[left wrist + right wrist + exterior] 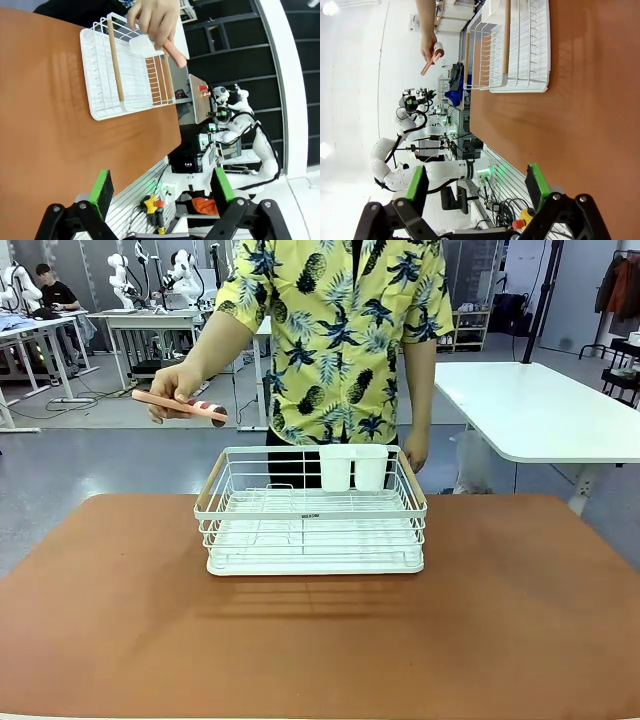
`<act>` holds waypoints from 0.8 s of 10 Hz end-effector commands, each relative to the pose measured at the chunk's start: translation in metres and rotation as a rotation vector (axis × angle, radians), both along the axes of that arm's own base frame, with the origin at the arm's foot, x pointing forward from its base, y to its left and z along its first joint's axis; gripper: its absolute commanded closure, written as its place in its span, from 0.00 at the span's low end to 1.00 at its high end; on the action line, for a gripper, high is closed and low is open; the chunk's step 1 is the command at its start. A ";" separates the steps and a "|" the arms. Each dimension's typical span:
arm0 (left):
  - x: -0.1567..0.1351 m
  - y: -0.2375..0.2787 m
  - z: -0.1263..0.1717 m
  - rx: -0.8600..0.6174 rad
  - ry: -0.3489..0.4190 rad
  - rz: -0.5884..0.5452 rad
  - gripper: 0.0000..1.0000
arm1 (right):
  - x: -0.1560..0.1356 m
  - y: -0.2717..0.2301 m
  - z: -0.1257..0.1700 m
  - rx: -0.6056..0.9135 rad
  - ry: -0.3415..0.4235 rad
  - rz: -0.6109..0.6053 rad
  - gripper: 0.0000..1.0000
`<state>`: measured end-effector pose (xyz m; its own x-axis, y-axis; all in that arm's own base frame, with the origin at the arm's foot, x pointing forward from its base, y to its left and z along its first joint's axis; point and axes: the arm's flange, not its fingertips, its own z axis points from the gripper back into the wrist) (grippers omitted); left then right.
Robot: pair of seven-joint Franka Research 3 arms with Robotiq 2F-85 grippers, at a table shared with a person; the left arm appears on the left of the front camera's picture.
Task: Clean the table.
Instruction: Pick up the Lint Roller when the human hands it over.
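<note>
**Table bare except for the rack, both grippers empty**

- Table (120, 620): fills the lower half of the front view. Matte terracotta top, rounded corners. No crumbs or spills that I can make out.
- Rack (312, 525): white wire, centre of frame, sits on the table toward its far edge. Two white cups (352, 468) hang on its back rail. Looks empty otherwise.
- Hand (175, 388), upper left of frame, holds a pink tool (180, 406) with a red-and-white striped end in the air, left of the rack and off the table. Can't tell what kind of tool it is.
- Left gripper (161, 186): jaws wide apart, nothing between the pads, hanging off the table's near edge.
- Right gripper (476, 184): same, spread and empty, near the table's edge.

Handling, my read:
- The table is rigid, heavy and flat, so it's a surface to work on, not something to grab. The matte top should give decent friction, and light things shouldn't skate much.
- The rack looks light but bulky and wider than the jaws. If it has to move, pinch a top rim wire or the wood-coloured side rail, one gripper per side. The wire is thin, so expect it to tilt in a one-sided grip.
- If the tool gets handed over, grab it mid-handle, clear of the fingers. It looks slim, stiff and light.
</note>
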<state>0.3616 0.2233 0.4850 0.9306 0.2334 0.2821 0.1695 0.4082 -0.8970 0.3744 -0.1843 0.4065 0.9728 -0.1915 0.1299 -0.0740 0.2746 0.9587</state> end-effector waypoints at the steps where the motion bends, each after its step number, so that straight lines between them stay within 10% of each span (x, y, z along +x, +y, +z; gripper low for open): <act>1: 0.017 -0.019 0.033 -0.024 0.127 0.051 0.00 | 0.000 0.001 0.002 0.005 -0.008 0.003 0.00; 8: 0.049 -0.113 0.068 0.021 0.245 0.407 0.00 | 0.000 0.001 0.002 0.005 -0.008 0.003 0.00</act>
<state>0.4153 0.1288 0.5543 0.8408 0.5364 0.0732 -0.1845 0.4110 -0.8928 0.3747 -0.1840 0.4064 0.9731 -0.1906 0.1295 -0.0737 0.2748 0.9587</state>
